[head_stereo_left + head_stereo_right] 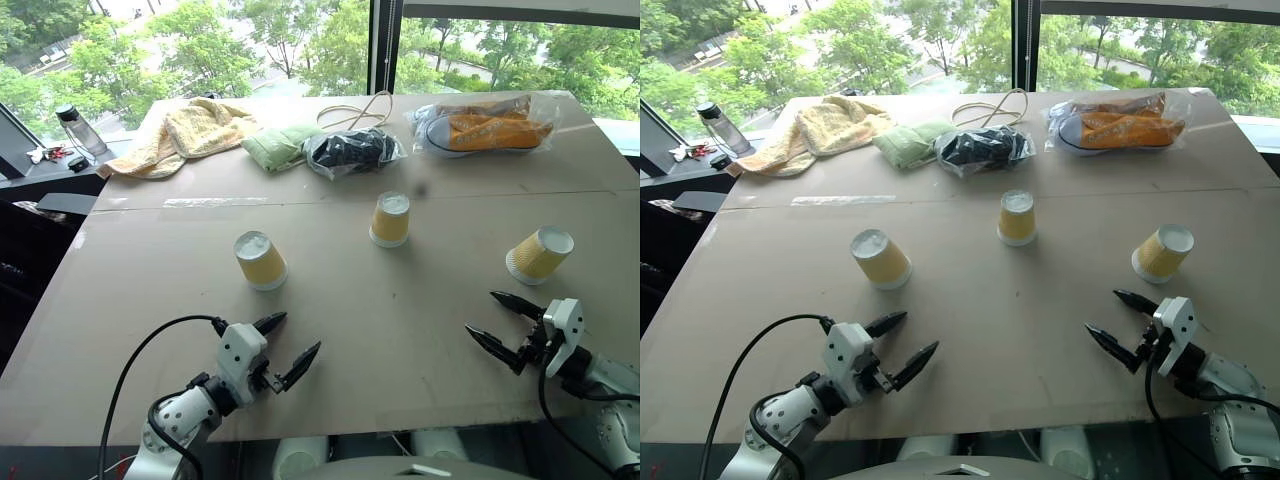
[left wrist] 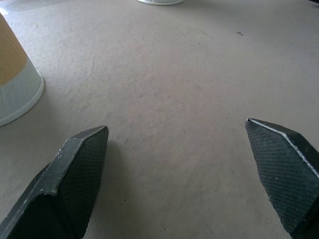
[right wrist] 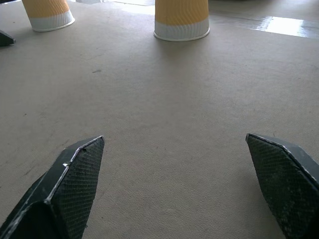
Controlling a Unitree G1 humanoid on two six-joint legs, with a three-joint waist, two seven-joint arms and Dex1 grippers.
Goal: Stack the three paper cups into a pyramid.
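the left gripper [image 1: 293, 339] is held low over the near edge of the table [image 1: 400, 330], jaws spread wide and nothing between them; the right gripper [image 1: 504, 322] is held the same way at the near right, also wide apart and empty. three cups are set upside down on the table, well apart from one another and unstacked. the left cup [image 1: 260, 260] is found just beyond the left gripper, the right cup [image 1: 539, 254] just beyond the right gripper, and the middle cup [image 1: 390, 219] farther back between them. along the far edge are laid a yellow towel [image 1: 190, 132], a green cloth [image 1: 275, 146], a dark bagged bundle [image 1: 352, 150], a cord [image 1: 357, 112] and bagged shoes [image 1: 485, 126]. a bottle [image 1: 78, 129] is seen beyond the table's far left corner
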